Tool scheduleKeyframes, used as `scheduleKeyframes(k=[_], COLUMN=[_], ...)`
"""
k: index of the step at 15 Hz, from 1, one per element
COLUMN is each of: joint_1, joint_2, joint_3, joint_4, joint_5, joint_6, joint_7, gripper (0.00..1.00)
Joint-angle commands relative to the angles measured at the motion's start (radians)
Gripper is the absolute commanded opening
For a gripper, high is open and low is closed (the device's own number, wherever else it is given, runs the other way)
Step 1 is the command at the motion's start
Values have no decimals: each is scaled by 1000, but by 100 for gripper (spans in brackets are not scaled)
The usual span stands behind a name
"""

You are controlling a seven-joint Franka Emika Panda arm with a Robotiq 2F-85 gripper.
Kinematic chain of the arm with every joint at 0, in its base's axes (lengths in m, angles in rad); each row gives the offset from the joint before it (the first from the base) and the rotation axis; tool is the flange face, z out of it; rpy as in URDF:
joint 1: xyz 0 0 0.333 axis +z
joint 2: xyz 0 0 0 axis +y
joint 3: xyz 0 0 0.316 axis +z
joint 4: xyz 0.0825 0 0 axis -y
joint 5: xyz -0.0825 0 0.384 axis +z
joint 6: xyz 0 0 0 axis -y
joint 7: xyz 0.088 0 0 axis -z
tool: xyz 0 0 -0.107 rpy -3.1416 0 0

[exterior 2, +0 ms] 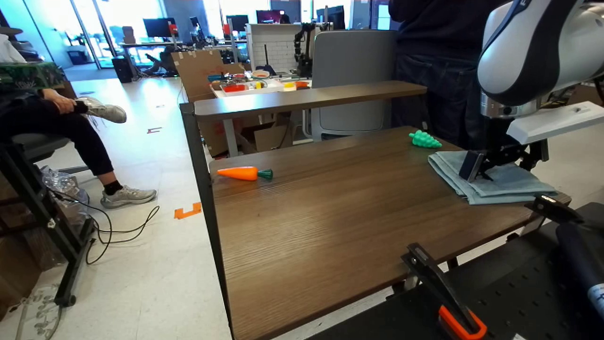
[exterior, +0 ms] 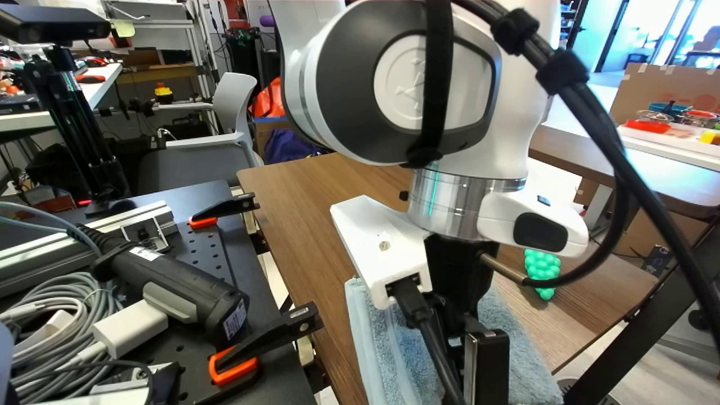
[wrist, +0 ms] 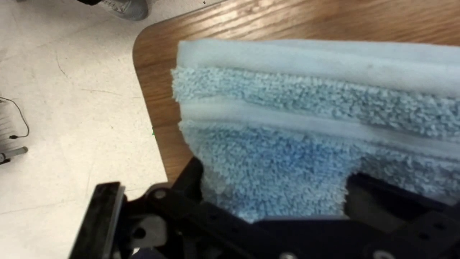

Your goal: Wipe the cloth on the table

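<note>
The light blue-teal folded cloth lies on the dark brown wood-grain table, near a corner of it. The cloth also shows in an exterior view, partly hidden by the gripper, and it fills much of the wrist view. My gripper points down onto the cloth, its fingertips at the cloth's surface. In the wrist view the gripper's fingers stand wide apart, with cloth showing between them. The left finger is at the cloth's edge. Whether the fingertips press into the cloth is hard to tell.
A green bumpy object lies on the table close to the cloth. An orange toy carrot lies at the far end. A raised wooden shelf stands along one side. Black clamps and a black bench border the opposite edge.
</note>
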Motion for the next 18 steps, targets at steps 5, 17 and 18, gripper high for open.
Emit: scheduleKeyframes(k=[5,17,18], joint_1=[-10,68,72], joint_2=[41,190,200], joint_3=[167,291,288], joint_4=[34,398,417], joint_5=[32,171,170], joint_6=[-62,-255,-257], joint_7=[-54,113,127], gripper=[100,100,100])
